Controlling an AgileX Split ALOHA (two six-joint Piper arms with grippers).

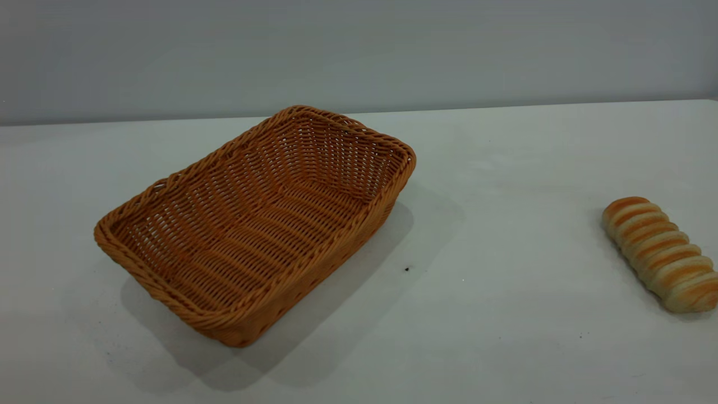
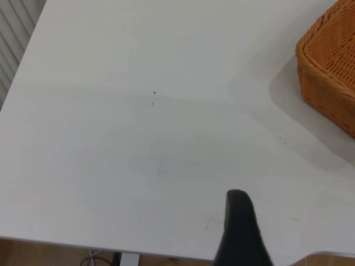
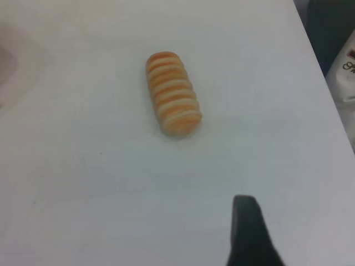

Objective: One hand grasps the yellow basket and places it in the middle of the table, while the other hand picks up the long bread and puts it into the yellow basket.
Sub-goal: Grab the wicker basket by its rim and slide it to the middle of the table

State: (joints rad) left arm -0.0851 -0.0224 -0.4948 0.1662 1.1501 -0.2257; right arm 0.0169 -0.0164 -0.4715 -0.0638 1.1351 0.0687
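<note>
The yellow basket, a large orange-tan woven tray, sits empty on the white table, left of centre in the exterior view. One of its corners shows in the left wrist view. The long bread, striped golden-brown and cream, lies ridged side up near the table's right edge, and it also shows in the right wrist view. Neither arm shows in the exterior view. A dark part of my left gripper hangs over bare table, well away from the basket. A dark part of my right gripper hangs over bare table short of the bread.
The table's edge and a slatted surface show beyond it in the left wrist view. A dark object and a white packet lie past the table's edge in the right wrist view. A small dark speck marks the tabletop beside the basket.
</note>
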